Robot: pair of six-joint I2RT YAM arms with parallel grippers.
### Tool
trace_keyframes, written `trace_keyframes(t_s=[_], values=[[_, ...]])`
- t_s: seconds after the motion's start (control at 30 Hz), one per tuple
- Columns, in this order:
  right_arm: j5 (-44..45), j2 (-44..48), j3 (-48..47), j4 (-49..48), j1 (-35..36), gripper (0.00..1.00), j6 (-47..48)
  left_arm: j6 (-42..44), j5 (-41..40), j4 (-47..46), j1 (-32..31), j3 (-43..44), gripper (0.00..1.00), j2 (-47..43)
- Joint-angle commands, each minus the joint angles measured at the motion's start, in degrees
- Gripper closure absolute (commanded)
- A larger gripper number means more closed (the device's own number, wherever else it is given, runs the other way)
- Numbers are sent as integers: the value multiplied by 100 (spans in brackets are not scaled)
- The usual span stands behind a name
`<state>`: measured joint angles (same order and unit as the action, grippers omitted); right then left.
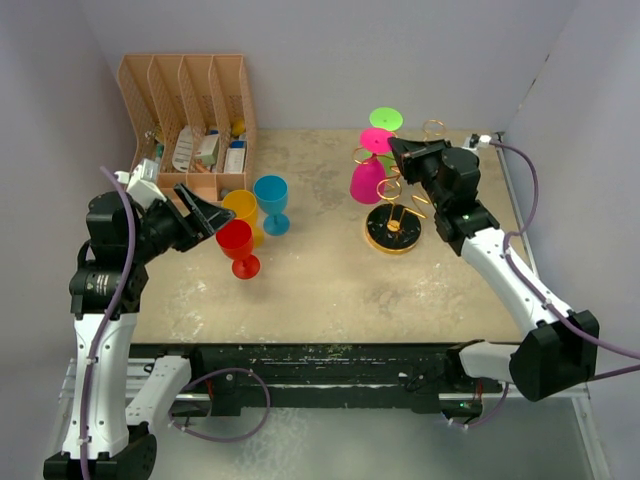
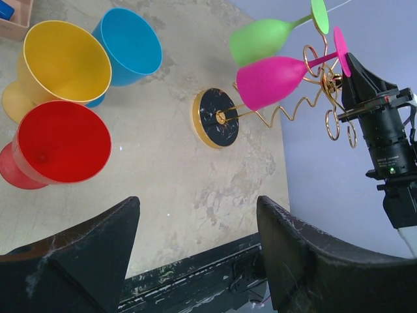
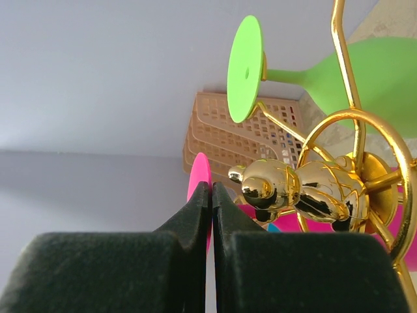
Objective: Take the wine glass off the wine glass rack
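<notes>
Toward the right rear of the table, you have the wine glass rack standing upright on its round dark base, gold loop arms curling out from the central post. Two glasses hang from it bowl-down: the pink wine glass on the side facing the table's middle, and the green wine glass just behind it, toward the back wall. Your right claw is up at the top of the rack, at the pink foot disc. In the right wrist view its fingers are shut on the thin edge of the pink foot. Well apart on the left, your left claw hangs spread wide and holds nothing. Just ahead of it, a red glass, a yellow glass and a blue glass stand upright in a tight cluster. Behind those, an orange slotted organizer sits in the rear left corner.
</notes>
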<state>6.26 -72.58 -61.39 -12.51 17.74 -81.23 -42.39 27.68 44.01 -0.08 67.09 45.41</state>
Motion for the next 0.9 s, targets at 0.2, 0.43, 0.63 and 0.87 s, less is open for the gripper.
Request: trace_keyframes(t_s=[0.2,0.43,0.63,0.87], values=[[642,445,320,-815,37,100,-493,-4,100,-234,-19,15,25,-17],[608,204,136,-666,50,100,-606,-13,106,-211,-21,5,25,-41],[494,-98,-174,-667,130,100,-567,-15,100,-143,-14,6,25,-83],[531,-238,-300,-638,190,100,-628,-45,121,-121,-18,-10,25,-130]])
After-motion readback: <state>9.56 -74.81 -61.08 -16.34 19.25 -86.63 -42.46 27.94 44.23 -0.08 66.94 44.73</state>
